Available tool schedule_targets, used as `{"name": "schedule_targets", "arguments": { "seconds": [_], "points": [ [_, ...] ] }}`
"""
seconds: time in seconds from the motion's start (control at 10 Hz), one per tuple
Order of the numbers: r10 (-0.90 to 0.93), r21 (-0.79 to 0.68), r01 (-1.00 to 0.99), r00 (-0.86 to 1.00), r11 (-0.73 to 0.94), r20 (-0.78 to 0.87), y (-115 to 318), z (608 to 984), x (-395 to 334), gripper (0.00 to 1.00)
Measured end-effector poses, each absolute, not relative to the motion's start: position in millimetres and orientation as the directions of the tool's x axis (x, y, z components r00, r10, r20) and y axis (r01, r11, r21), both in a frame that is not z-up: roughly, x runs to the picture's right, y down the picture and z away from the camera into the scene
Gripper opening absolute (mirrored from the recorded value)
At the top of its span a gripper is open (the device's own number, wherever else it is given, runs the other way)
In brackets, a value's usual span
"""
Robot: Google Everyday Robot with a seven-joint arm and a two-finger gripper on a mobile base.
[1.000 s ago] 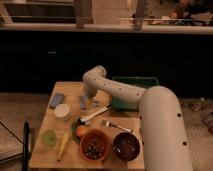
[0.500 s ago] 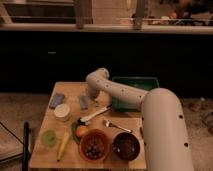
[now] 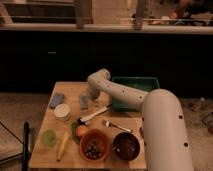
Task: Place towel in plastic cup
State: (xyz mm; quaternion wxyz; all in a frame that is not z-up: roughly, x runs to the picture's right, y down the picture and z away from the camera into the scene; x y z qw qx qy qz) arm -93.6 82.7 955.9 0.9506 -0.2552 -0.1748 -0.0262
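A folded blue-grey towel point(image 3: 56, 99) lies near the table's left edge. A pale plastic cup point(image 3: 62, 112) stands upright just in front of it, seen from above. My white arm reaches from the lower right over the table, and its wrist bends down at the table's back middle. My gripper point(image 3: 85, 103) hangs close over the wood, right of the towel and behind and right of the cup, apart from both. A greyish shape at the gripper's tip hides what is under it.
A green bin point(image 3: 133, 89) sits at the back right. In front lie a white-handled utensil point(image 3: 95, 114), a fork point(image 3: 117, 126), an orange point(image 3: 81, 131), an orange bowl of dark fruit point(image 3: 94, 145), a dark bowl point(image 3: 125, 145), a banana point(image 3: 62, 145) and a green disc point(image 3: 48, 137).
My wrist has shifted slightly to the right and lower over the table. The towel, the cup and the other things have not moved.
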Motion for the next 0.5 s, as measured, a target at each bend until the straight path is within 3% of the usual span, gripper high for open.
{"name": "schedule_targets", "arguments": {
  "seconds": [0.5],
  "points": [
    [0.041, -0.473, 0.135, 0.938, 0.871, 0.345, 82.0, 957.3, -91.8, 0.8]
  ]
}}
